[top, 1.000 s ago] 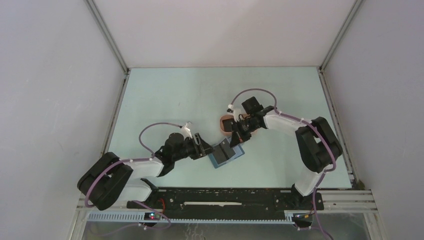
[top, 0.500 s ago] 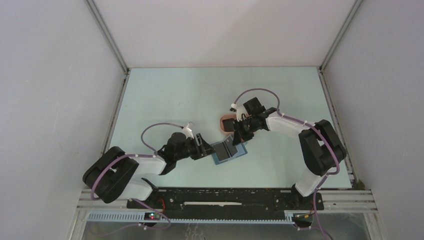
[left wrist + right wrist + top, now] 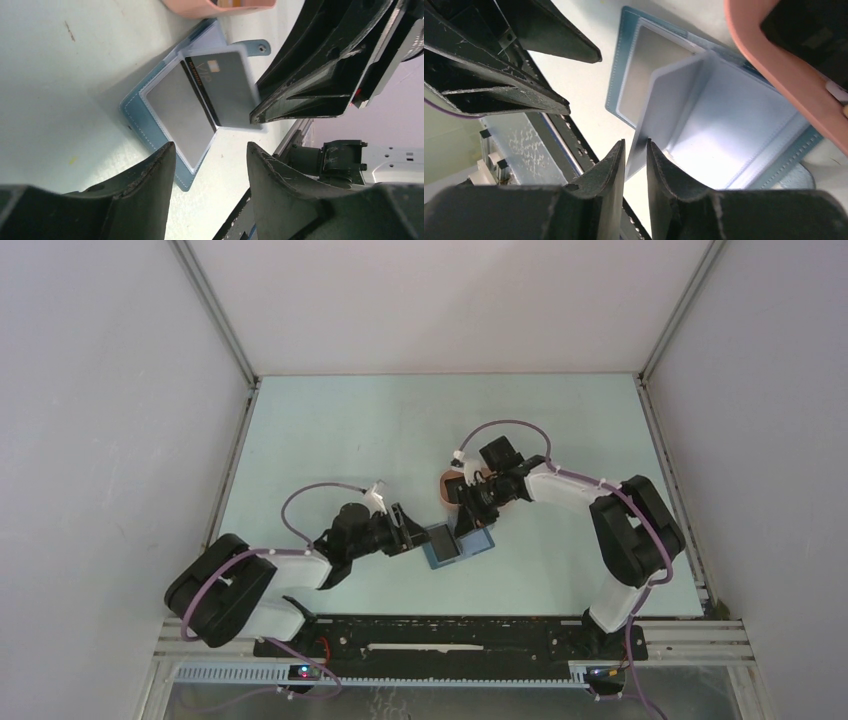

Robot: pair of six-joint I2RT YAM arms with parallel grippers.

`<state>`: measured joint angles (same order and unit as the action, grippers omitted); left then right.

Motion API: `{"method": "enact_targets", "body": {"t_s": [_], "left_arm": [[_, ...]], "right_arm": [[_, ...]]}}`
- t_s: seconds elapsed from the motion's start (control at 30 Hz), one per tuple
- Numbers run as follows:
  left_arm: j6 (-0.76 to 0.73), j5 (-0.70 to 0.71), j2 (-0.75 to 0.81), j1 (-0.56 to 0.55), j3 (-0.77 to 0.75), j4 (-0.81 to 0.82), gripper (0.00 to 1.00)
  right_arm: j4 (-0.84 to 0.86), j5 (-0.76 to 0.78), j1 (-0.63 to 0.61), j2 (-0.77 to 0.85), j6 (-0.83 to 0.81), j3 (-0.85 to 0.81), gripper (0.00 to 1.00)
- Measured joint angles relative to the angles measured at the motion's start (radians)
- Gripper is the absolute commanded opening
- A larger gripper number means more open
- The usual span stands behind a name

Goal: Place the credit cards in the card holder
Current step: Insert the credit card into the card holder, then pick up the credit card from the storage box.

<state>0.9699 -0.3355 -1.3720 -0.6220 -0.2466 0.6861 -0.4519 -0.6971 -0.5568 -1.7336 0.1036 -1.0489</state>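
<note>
Nearby edges: the card holder (image 3: 443, 546) lies open near the middle of the table (image 3: 330, 430), well apart from both side walls and the far edge.
Open room: bare table lies to the left and beyond; the pink tray (image 3: 452, 487) sits just beside its far right.
Long axis: left to right, slightly tilted, with the snap tab (image 3: 259, 48) on the end nearest the tray.
Black card (image 3: 225, 85): inside a clear sleeve leaf (image 3: 674, 105) raised off the fold, its long edge along the fold.
Left gripper (image 3: 210, 150): fingers wide apart and empty, just beside the holder's left end.
Right gripper (image 3: 635, 145): fingers a little apart, with the leaf's free edge in the gap.
</note>
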Motion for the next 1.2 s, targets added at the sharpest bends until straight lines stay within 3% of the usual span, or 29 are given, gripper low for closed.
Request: {"method": "enact_targets", "body": {"t_s": [0.5, 0.73, 0.9, 0.93, 0.97, 1.03, 1.1, 1.13, 1.2], "left_arm": [[-0.002, 0.014, 0.095, 0.010, 0.019, -0.014, 0.59], [-0.053, 0.040, 0.264, 0.012, 0.023, -0.087, 0.59], [-0.153, 0.108, 0.449, 0.012, 0.020, -0.185, 0.60], [-0.174, 0.128, 0.488, 0.012, 0.020, -0.203, 0.64], [-0.201, 0.153, 0.537, 0.012, 0.020, -0.224, 0.69], [-0.257, 0.203, 0.629, 0.012, 0.018, -0.253, 0.80], [-0.306, 0.246, 0.697, 0.012, 0.009, -0.281, 0.94], [-0.332, 0.268, 0.724, 0.013, 0.002, -0.293, 0.99], [-0.377, 0.311, 0.761, 0.014, -0.014, -0.311, 1.00]], "right_arm": [[-0.003, -0.116, -0.037, -0.081, 0.006, -0.051, 0.39], [-0.074, -0.093, -0.037, -0.064, -0.084, -0.117, 0.39], [-0.145, -0.048, -0.003, 0.069, -0.233, -0.148, 0.41], [-0.154, -0.037, 0.006, 0.101, -0.259, -0.156, 0.42], [-0.158, -0.022, 0.018, 0.140, -0.287, -0.162, 0.46], [-0.160, 0.028, 0.040, 0.226, -0.343, -0.179, 0.62], [-0.153, 0.072, 0.054, 0.294, -0.376, -0.194, 0.89], [-0.144, 0.097, 0.064, 0.331, -0.397, -0.203, 0.98], [-0.121, 0.130, 0.079, 0.378, -0.414, -0.217, 1.00]]}}
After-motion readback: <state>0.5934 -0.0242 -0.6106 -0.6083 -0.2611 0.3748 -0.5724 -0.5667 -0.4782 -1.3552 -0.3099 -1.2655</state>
